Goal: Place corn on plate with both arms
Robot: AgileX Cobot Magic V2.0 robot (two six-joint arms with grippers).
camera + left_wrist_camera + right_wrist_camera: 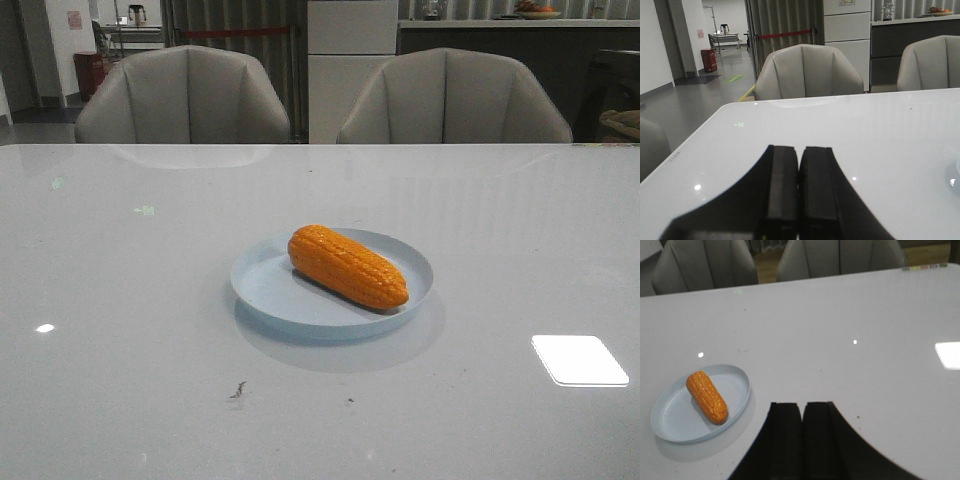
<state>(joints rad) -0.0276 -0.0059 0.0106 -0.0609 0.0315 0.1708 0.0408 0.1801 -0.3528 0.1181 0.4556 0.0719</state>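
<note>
The orange-yellow corn [347, 264] lies on its side in the pale blue plate [270, 288] at the middle of the white table. Corn [706, 396] and plate [675, 422] also show in the right wrist view. No arm shows in the front view. My left gripper [799, 152] is shut and empty over bare table, with only a sliver of the plate's rim [957, 172] at its view's edge. My right gripper [802, 407] is shut and empty, beside the plate and apart from it.
Two grey chairs [183, 96] [455, 97] stand behind the table's far edge. The glossy tabletop carries a bright window reflection [579, 360] at the front right and small dark specks [238, 390] in front of the plate.
</note>
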